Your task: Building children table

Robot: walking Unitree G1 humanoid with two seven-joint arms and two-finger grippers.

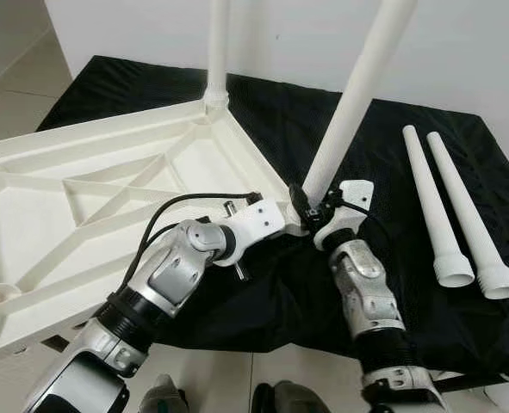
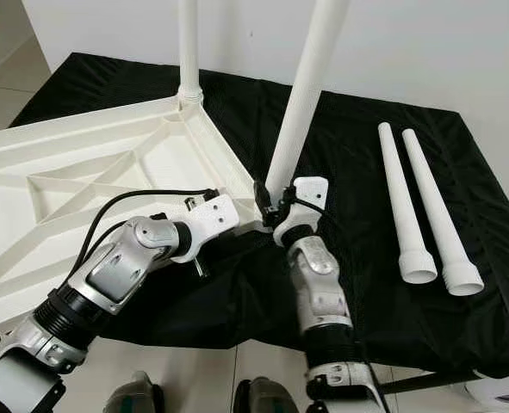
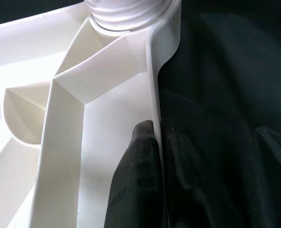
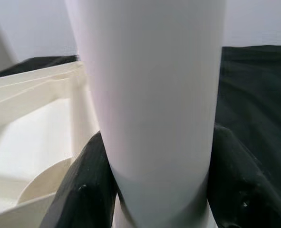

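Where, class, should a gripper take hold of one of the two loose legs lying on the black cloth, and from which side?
Grip a loose leg mid-shaft, from above, fingers straddling its width. Both legs lie flat side by side on the cloth, with a narrow gap between them; the shaft is slim and round, while the flared end is wider.

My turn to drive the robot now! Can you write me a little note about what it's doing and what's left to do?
Right gripper: shut on a white leg, standing tilted at the near corner of the upside-down tabletop.
Left gripper: pinching the tabletop's rim beside that corner, steadying it.
Done: one leg stands upright in the far corner.
Left: seat the tilted leg straight, then fit the two spare legs lying on the black cloth to the robot's right.
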